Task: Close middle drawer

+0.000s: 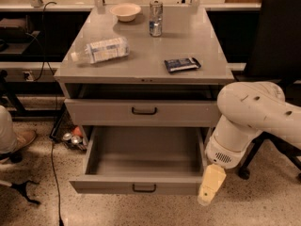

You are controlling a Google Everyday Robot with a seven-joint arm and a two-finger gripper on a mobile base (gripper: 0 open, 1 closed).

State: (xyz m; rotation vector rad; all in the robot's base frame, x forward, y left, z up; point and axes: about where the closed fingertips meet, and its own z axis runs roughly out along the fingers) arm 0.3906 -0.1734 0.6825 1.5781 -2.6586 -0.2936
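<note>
The middle drawer (pixel 141 160) is pulled far out of the grey cabinet. Its deep grey tray shows nothing inside, and its flat front (pixel 108 186) carries a small dark bar handle (pixel 144 188). The uppermost drawer front (pixel 103 112) above it stands slightly out, with a dark gap under the cabinet top. The lowest drawer is hidden below the open one. My gripper (pixel 210 186), cream-coloured and pointing down, hangs at the front right corner of the middle drawer, right by the end of its front. My white arm (pixel 249 112) reaches in from the right.
On the cabinet top (pixel 141 65) lie a plastic bottle (pixel 101 49), a bowl (pixel 125 11), a can (pixel 155 18) and a dark snack packet (pixel 182 64). A black chair (pixel 277 36) stands to the right. Cans (pixel 71 138) and a cable (pixel 54 173) lie on the floor at left.
</note>
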